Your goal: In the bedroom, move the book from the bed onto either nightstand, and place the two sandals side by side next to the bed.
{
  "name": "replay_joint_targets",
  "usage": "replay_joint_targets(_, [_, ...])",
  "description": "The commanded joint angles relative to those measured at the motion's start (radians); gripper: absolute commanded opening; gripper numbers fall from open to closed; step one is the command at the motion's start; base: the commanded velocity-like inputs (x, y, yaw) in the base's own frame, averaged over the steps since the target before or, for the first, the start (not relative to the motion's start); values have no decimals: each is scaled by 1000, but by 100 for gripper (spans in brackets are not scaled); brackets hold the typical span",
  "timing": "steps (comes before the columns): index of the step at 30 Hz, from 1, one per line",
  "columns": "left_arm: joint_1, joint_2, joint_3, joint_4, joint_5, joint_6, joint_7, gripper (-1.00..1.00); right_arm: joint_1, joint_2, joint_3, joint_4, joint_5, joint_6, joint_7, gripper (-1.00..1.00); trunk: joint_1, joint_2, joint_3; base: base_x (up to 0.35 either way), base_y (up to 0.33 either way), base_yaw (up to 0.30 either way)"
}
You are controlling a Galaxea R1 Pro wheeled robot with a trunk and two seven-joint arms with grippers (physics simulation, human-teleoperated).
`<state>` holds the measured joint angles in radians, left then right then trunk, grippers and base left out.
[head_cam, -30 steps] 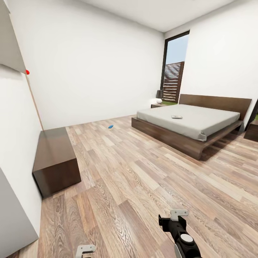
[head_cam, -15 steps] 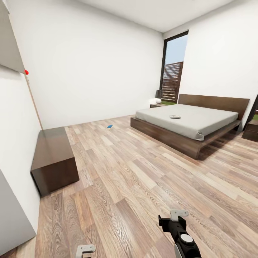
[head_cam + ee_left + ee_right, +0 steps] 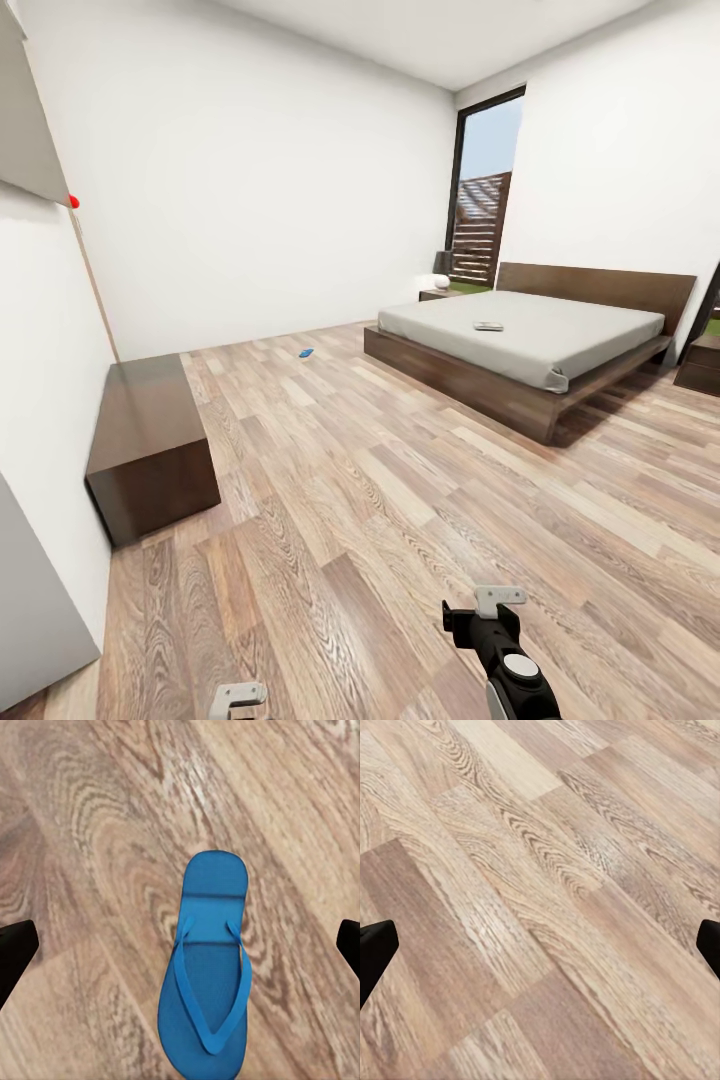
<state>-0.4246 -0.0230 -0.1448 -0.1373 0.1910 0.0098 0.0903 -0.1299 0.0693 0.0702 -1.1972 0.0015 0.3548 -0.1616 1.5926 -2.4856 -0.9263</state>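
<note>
The left gripper (image 3: pixel 180 945) is spread wide with nothing in it: its two dark fingertips (image 3: pixel 15 952) sit at opposite edges of the left wrist view, and the blue sandal (image 3: pixel 206 967) lies flat on the plank floor (image 3: pixel 90 832) between them, below the gripper and not touched. The sandal's long axis runs across the line joining the fingertips, so closing would bear on its two long sides. Judgement: the left arm is the nearer one for this sandal; a straight descent should suffice, with little or no wrist turn.

The right gripper (image 3: pixel 540 945) is equally wide and empty, with only bare floor beneath it. In the head view it (image 3: pixel 497 597) hangs low and well apart from the bed (image 3: pixel 520 345).

The second sandal (image 3: pixel 306 352) lies on the floor well apart from the bed, off the bed's foot toward the far wall. The book (image 3: pixel 488 326) rests on the mattress near the middle of the bed. One nightstand (image 3: pixel 436 294) stands just beside the bed's head on the window side; the other (image 3: pixel 700 365) is beside the head on the opposite side.
</note>
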Motion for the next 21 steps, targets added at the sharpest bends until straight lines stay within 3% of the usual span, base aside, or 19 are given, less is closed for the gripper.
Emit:
replay_joint_targets(1, [0, 0, -9, -1, 10, 1, 5, 100, 0, 0, 2, -1, 0, 6, -6, 100, 0, 0, -1, -2, -4, 0])
replay_joint_targets(21, [0, 0, -9, -1, 10, 1, 5, 100, 0, 0, 3, 3, 1, 6, -6, 100, 0, 0, -1, 0, -1, 0])
